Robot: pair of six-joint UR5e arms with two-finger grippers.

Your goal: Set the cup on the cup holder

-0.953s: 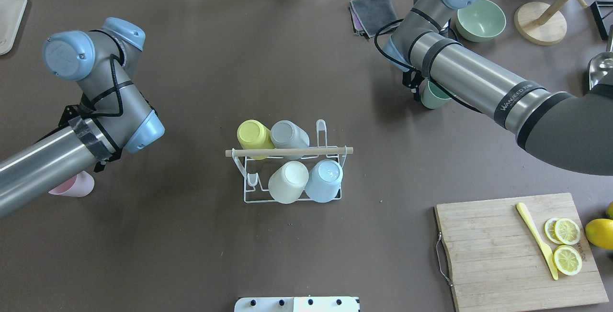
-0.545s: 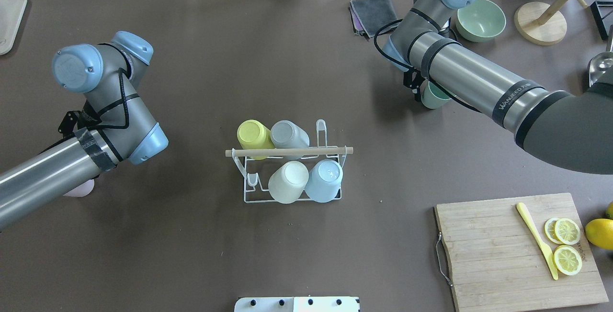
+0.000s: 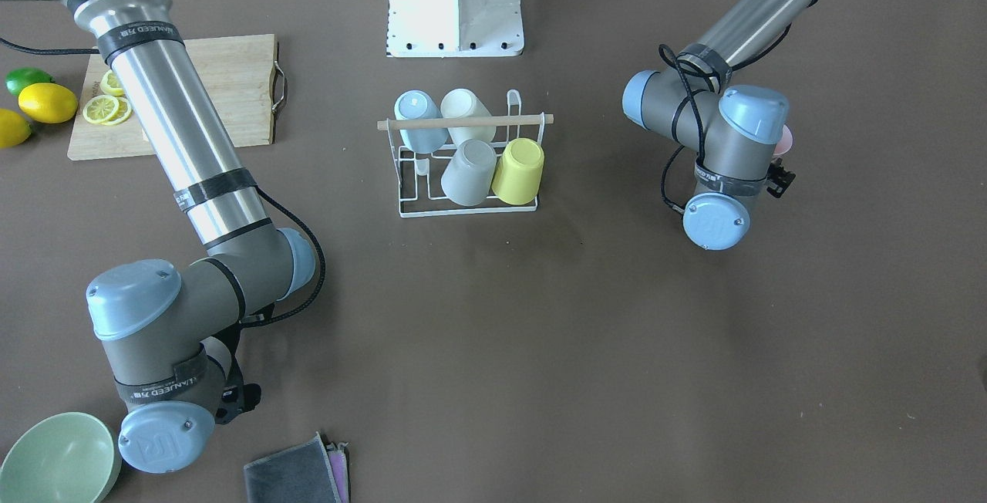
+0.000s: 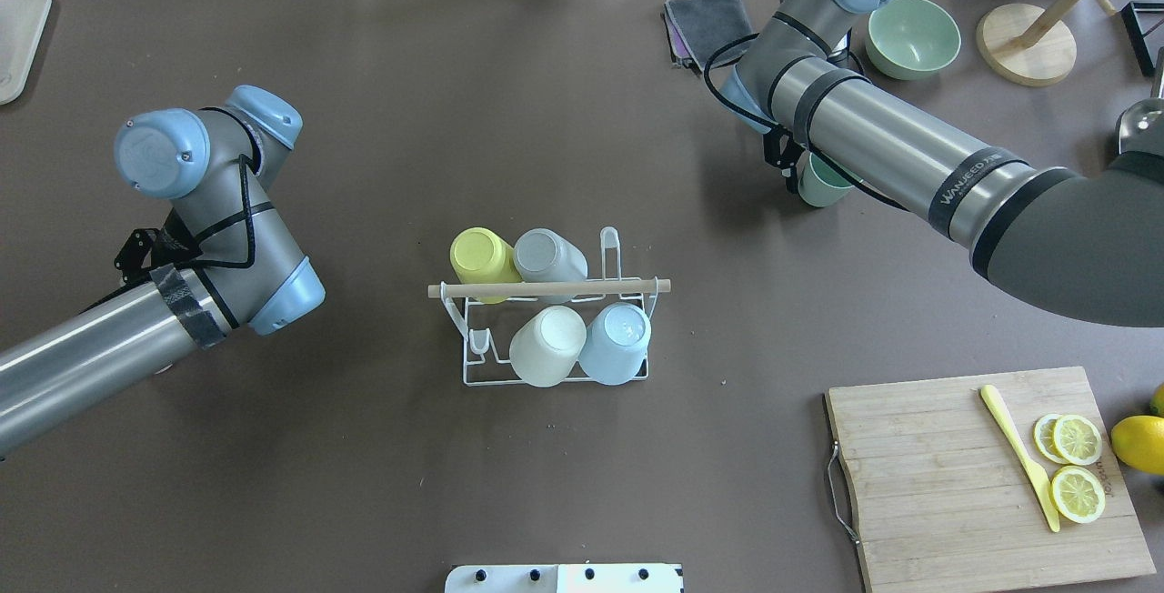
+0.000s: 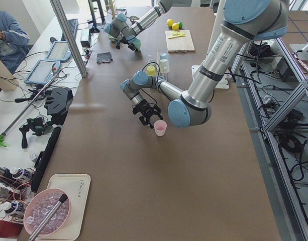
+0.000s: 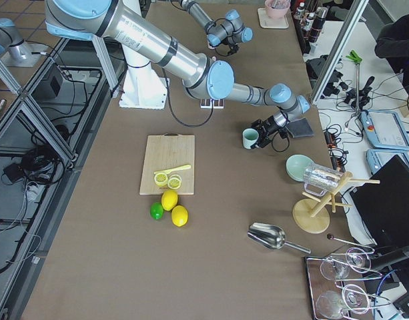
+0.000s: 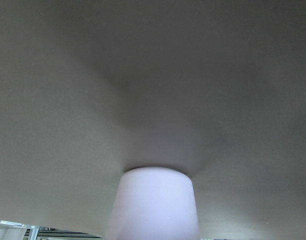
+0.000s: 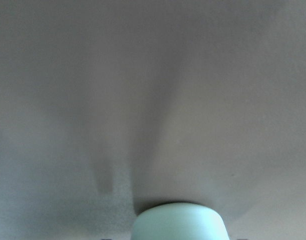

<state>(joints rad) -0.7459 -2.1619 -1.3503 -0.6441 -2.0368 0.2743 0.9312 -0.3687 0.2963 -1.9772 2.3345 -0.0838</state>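
The white wire cup holder (image 4: 550,287) stands mid-table, also in the front view (image 3: 463,122). It carries a yellow (image 4: 480,258), a grey (image 4: 546,256), a cream (image 4: 547,346) and a light blue cup (image 4: 617,342), all upside down. A pink cup (image 5: 160,127) stands upright on the table, close before the left wrist camera (image 7: 155,205). My left gripper (image 5: 148,116) is right beside it, open. A green cup (image 4: 823,184) stands by my right gripper (image 6: 263,131), whose state I cannot tell.
A wooden cutting board (image 4: 937,484) with lemon slices and a yellow knife lies front right, lemons (image 4: 1137,443) beside it. A green bowl (image 4: 912,36), a grey cloth (image 4: 709,25) and a wooden stand base (image 4: 1026,43) are at the far right. A tray (image 4: 18,38) is far left.
My left arm has swung further over the table, and its forearm now hides the pink cup in the overhead view. The right arm shifted slightly; the green cup stayed put.
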